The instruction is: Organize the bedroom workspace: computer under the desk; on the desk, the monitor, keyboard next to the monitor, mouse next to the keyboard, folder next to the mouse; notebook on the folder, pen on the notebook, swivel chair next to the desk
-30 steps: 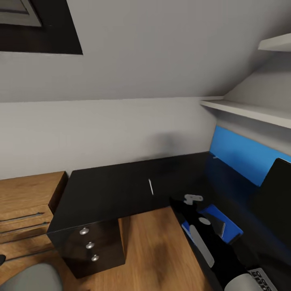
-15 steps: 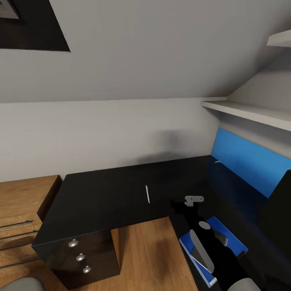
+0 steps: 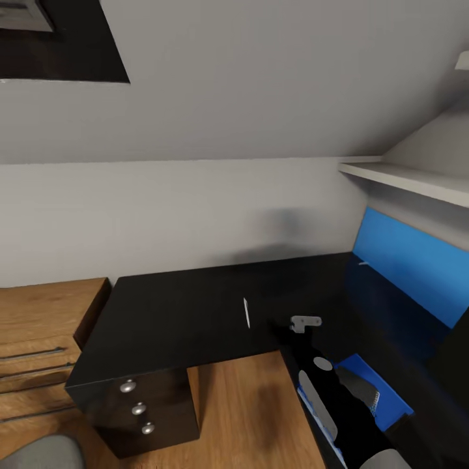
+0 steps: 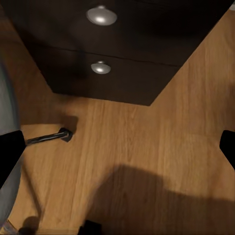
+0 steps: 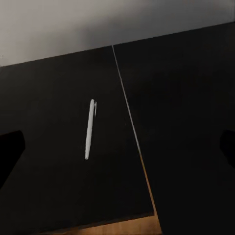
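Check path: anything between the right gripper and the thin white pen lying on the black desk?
Nothing visible. The thin white pen lies alone on the glossy black desk top, ahead of the right gripper, whose fingers sit wide apart.

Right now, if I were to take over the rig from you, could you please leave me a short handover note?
Right hand: open, empty, aimed at the pen on the desk.
Left hand: open, empty, over the floor by the drawers.
Done: folder on the desk, with a dark flat item, probably the notebook, on it.
Left: pen onto that stack, then the swivel chair.
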Robot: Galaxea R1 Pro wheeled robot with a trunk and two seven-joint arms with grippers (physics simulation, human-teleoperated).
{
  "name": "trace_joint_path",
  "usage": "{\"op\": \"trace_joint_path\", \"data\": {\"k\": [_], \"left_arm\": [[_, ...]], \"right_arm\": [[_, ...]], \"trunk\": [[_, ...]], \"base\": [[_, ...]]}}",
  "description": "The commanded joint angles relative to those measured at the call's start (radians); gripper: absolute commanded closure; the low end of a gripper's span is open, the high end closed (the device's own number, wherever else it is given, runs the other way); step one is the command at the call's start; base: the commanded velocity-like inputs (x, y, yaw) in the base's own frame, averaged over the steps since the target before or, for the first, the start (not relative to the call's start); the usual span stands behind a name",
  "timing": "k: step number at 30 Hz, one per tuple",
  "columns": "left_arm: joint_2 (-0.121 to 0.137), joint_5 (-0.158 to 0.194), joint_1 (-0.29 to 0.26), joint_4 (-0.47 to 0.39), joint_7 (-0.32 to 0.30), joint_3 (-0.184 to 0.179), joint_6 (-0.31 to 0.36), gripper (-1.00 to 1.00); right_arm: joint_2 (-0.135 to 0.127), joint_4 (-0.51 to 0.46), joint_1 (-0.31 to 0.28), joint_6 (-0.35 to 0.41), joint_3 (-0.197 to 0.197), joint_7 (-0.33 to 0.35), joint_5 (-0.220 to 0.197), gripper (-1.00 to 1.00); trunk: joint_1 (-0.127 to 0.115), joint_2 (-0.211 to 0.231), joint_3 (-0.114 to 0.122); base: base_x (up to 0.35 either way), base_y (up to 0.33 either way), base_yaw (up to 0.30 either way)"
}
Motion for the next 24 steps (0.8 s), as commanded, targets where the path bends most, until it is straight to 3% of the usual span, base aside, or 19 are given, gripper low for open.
{"op": "trace_joint_path", "data": {"k": [1, 18, 24], "left_arm": [[-0.001, 0.005, 0.000, 0.000, -0.008, 0.004, 0.003, -1.00], [-0.001, 0.004, 0.000, 0.019, -0.008, 0.003, 0.003, -1.00], [-0.001, 0.004, 0.000, 0.019, -0.008, 0.004, 0.002, -1.00]], "right_arm": [[0.000, -0.002, -0.001, 0.004, 0.003, -0.008, -0.007, -1.00], [-0.002, -0.002, -0.001, 0.002, 0.002, -0.008, -0.004, -1.00], [-0.003, -0.002, -0.001, 0.002, 0.001, -0.008, -0.004, -1.00]], "trunk": [[0.000, -0.001, -0.002], [0.000, -0.001, -0.015], [0.000, -0.001, -0.017]], "base": [[0.000, 0.000, 0.249], [0.000, 0.000, 0.252], [0.000, 0.000, 0.102]]}}
